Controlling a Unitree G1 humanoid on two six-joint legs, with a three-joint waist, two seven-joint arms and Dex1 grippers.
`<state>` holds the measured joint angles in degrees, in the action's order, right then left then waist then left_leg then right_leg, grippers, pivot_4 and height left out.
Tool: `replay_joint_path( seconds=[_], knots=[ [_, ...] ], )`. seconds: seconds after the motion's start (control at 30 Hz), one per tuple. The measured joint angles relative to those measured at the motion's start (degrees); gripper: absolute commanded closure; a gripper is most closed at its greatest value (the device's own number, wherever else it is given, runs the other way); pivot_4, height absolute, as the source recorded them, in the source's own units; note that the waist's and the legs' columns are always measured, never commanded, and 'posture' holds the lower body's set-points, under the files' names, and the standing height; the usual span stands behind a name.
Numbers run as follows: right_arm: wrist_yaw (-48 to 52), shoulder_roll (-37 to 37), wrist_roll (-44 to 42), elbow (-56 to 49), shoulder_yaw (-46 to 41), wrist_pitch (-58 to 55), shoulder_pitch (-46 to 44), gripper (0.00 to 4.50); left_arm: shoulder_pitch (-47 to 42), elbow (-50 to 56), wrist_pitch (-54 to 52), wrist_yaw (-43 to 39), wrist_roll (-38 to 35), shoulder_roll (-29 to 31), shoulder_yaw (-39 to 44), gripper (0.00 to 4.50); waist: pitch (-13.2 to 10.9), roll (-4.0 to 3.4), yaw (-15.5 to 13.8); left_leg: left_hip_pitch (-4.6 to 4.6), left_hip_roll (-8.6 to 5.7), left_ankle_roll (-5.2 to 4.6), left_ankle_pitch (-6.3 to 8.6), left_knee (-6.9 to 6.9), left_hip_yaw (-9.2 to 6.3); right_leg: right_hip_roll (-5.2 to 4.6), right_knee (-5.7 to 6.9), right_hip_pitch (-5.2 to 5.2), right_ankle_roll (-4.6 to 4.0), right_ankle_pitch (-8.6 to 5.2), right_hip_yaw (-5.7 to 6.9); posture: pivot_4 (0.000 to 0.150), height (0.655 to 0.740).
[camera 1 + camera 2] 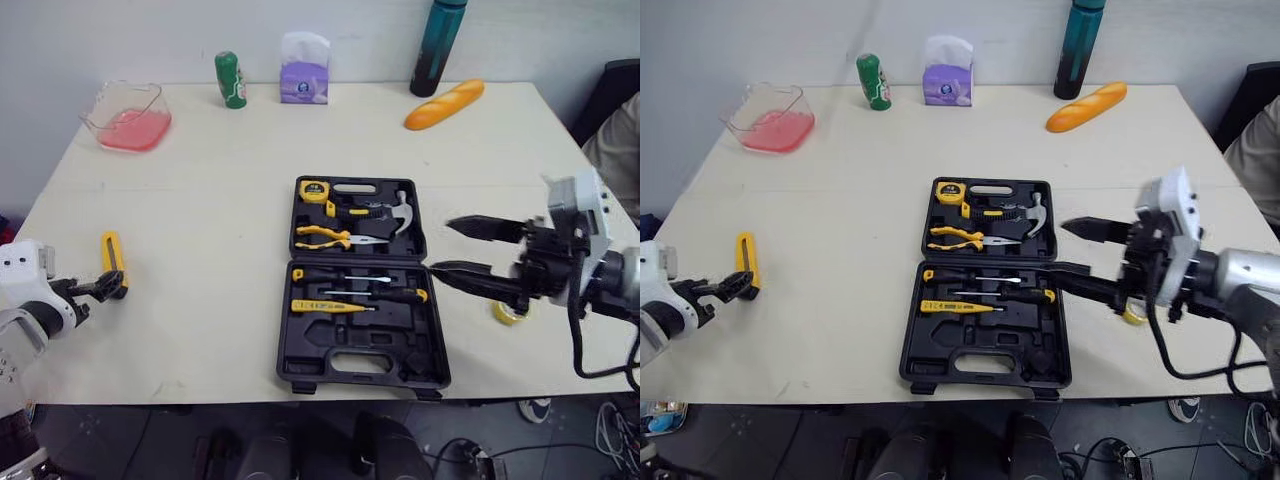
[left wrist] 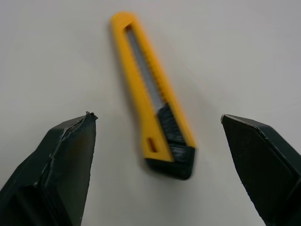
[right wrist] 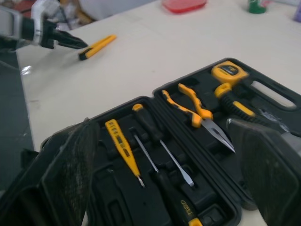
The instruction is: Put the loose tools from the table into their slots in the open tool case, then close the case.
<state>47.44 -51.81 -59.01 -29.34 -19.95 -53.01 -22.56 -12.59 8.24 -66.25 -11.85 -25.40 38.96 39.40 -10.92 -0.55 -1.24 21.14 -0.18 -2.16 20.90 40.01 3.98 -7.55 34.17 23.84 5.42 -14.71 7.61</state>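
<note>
The open black tool case (image 1: 300, 345) lies mid-table, holding a tape measure (image 1: 314, 190), hammer (image 1: 401, 212), pliers (image 1: 325, 236) and screwdrivers (image 1: 385, 294). A yellow utility knife (image 1: 113, 258) lies loose on the table at the left. My left gripper (image 1: 108, 287) is open just short of the knife's near black end (image 2: 171, 157), one finger (image 2: 61, 165) to each side and not touching it. My right gripper (image 1: 440, 245) is open beside the case's right edge, above the table. A yellow tape roll (image 1: 512, 312) lies on the table under the right arm.
Along the far edge stand a clear container of red stuff (image 1: 128, 118), a green can (image 1: 230, 80), a purple tissue pack (image 1: 304, 70), a teal bottle (image 1: 438, 45) and a bread loaf (image 1: 444, 104). A person (image 1: 615, 135) sits at the right.
</note>
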Motion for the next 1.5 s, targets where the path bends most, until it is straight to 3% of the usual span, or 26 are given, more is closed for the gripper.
replay_joint_path(
  seconds=[0.13,0.4,0.8,1.03,1.27,1.5],
  knots=[
    [-0.4,2.9,-0.8,-0.2,8.8,-0.4,-9.8,0.00,-7.4,0.0,-5.8,6.1,1.6,-1.4,-2.2,0.03,0.1,0.32,-0.3,0.05,-0.07,-0.09,-0.05,0.04,-0.04,0.09,-0.06,-0.06,0.04,0.02,0.06,0.150,0.7348],
    [3.2,8.2,11.0,4.2,22.6,6.5,-15.4,0.00,-13.9,-5.0,-8.6,12.9,6.5,-6.3,-6.1,0.03,0.2,0.48,-0.1,-0.03,-0.11,-0.10,-0.19,0.08,0.04,0.08,0.02,-0.09,0.15,0.08,-0.02,0.150,0.7348],
    [4.2,13.3,18.1,6.2,27.3,10.4,-16.5,0.00,-17.7,-11.1,-3.9,15.0,9.8,-8.7,-6.0,0.03,0.2,0.44,-0.2,-0.21,-0.13,0.02,-0.34,0.07,0.04,0.00,0.34,-0.09,0.06,0.03,-0.05,0.150,0.7348],
    [3.5,13.3,18.5,6.2,25.6,10.3,-16.4,0.00,-18.0,-14.1,-0.2,14.5,11.2,-7.6,-6.7,3.11,0.2,0.42,-0.2,-0.19,-0.12,0.06,-0.35,0.06,-0.01,-0.06,0.39,-0.07,0.01,0.01,-0.04,0.150,0.7348],
    [3.7,9.7,17.8,5.3,21.7,9.5,-11.9,0.00,-17.9,-15.6,3.1,10.2,10.0,-6.8,-7.2,3.22,0.2,0.43,-0.3,-0.07,-0.13,0.05,-0.35,0.06,-0.06,-0.12,0.34,-0.03,0.01,0.01,0.00,0.150,0.7348],
    [4.6,1.0,12.3,0.7,11.3,4.5,-4.2,0.00,-17.7,1.5,-0.2,-15.1,-3.3,4.9,-20.7,3.22,0.0,0.81,-0.2,0.06,-0.04,0.14,-0.27,-0.03,-0.15,-0.21,-0.01,-0.02,0.01,0.01,-0.01,0.150,0.7348]
  ],
)
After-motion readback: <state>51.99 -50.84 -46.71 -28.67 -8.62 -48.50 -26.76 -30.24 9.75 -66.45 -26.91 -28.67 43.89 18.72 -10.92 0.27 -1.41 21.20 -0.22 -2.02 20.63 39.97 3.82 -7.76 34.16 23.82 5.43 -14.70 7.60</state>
